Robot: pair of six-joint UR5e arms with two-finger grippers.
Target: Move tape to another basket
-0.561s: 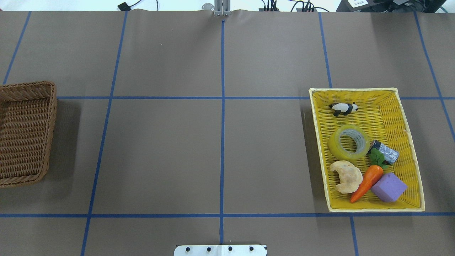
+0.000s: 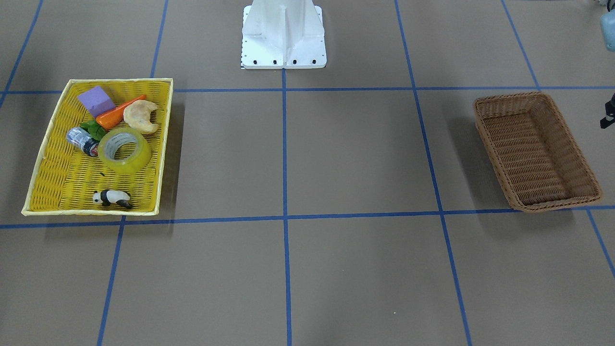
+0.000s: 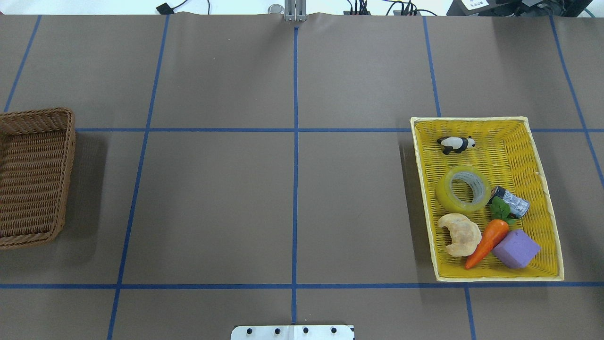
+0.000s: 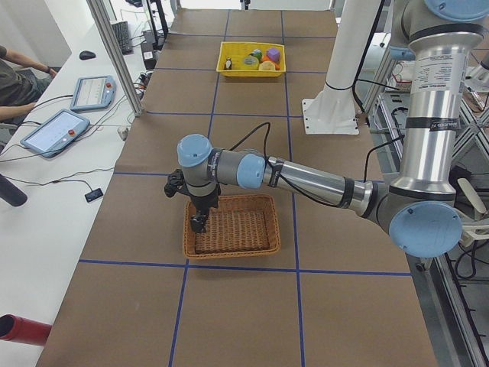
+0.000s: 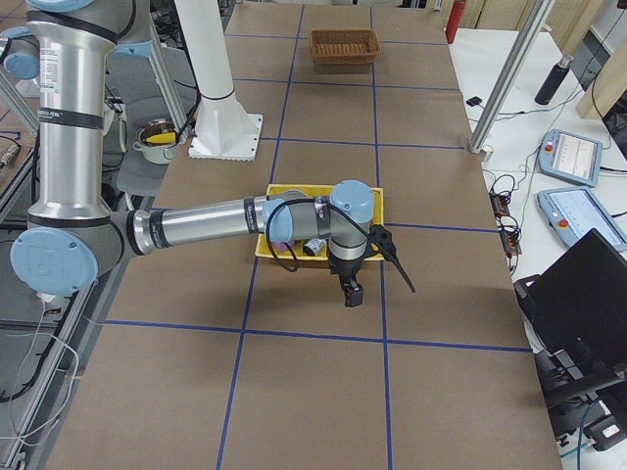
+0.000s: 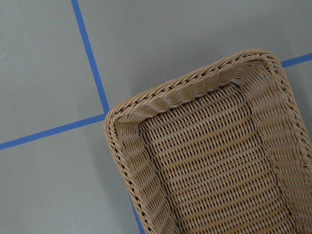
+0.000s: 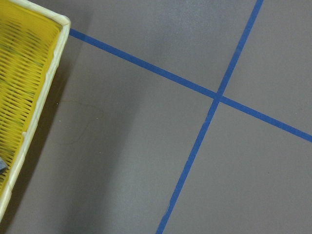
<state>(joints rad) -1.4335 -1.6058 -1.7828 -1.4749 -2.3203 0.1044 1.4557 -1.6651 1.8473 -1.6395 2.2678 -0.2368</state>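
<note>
Within the yellow tray (image 3: 524,156): the tape (image 3: 463,189) is lying flat near the middle, its grey-white core opening facing up.
Tape, front-facing view: the roll (image 2: 125,150) is showing translucent yellow, and nothing is gripping it.
Tape's neighbours: a silver cylinder (image 3: 512,200) is lying on its side just beside the roll, its dark end pointing toward it; a croissant (image 3: 460,234) is sitting just beside the roll on the robot's side.
Other tray contents: a carrot (image 3: 488,242) is lying between the croissant and a purple block (image 3: 516,249), its green leaves reaching toward the cylinder; a panda figure (image 3: 456,144) is standing apart from the roll, toward the tray's far end.
Tray position: it is resting on the table (image 3: 212,203) on the robot's right side.
Basket (image 3: 33,179): the brown wicker container is sitting on the robot's left side, well apart from the tray, partly cut off by the overhead view's edge.
Table markings: blue lines (image 3: 295,189) are dividing the brown surface into squares.
Left gripper (image 4: 199,222): it is hanging above one end of the basket, pointing down; the pictures are not showing whether its jaws are apart or together.
Right gripper (image 5: 351,292): it is hanging over the table just beside the tray, on the side away from the robot's base; its jaw state is likewise impossible to tell.
</note>
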